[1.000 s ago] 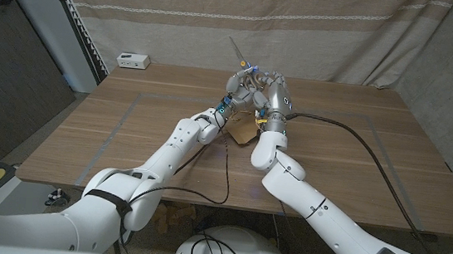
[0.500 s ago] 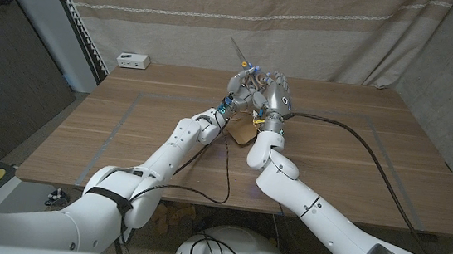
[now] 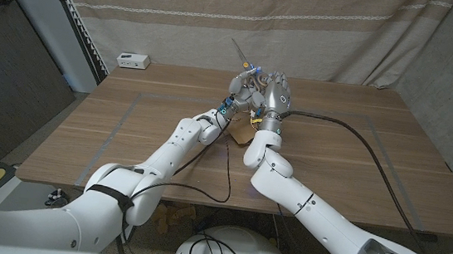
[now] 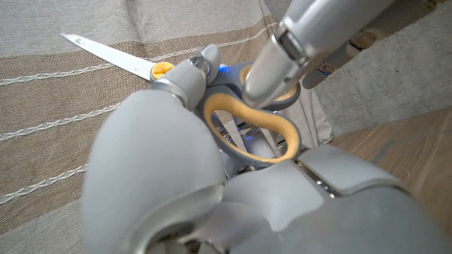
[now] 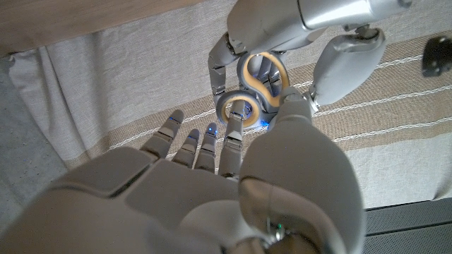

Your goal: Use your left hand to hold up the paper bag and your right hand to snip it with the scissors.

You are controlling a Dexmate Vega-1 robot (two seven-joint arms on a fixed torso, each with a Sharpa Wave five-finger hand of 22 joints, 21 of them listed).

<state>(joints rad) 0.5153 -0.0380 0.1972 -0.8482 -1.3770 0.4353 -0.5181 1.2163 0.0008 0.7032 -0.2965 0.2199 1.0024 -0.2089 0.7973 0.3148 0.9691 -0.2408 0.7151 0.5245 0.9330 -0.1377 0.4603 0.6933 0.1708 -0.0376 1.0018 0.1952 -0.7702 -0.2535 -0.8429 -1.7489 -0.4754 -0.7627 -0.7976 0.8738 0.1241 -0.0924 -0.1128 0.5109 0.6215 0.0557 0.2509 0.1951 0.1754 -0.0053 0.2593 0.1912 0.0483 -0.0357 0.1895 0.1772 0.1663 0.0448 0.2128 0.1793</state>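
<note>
Above the table's far middle my left hand (image 3: 239, 87) holds up the scissors (image 3: 240, 53) by their grey and yellow handles (image 4: 248, 132), blades pointing up and away. My right hand (image 3: 276, 93) meets it from the right. One of its fingers (image 5: 236, 125) is in one handle loop and its thumb (image 5: 295, 107) is at the other, while the other fingers are stretched out. In the left wrist view a right-hand finger (image 4: 281, 49) passes through a loop and the blade (image 4: 106, 53) juts out. The brown paper bag (image 3: 242, 132) lies on the table under both hands.
A small white box (image 3: 133, 60) sits at the table's far left corner. A black cable (image 3: 351, 132) runs across the right half of the table (image 3: 109, 132). A striped curtain (image 3: 220, 18) hangs behind.
My right elbow has swung a little leftward, toward the left arm. Both hands and the scissors stay in nearly the same place. The paper bag has not moved.
</note>
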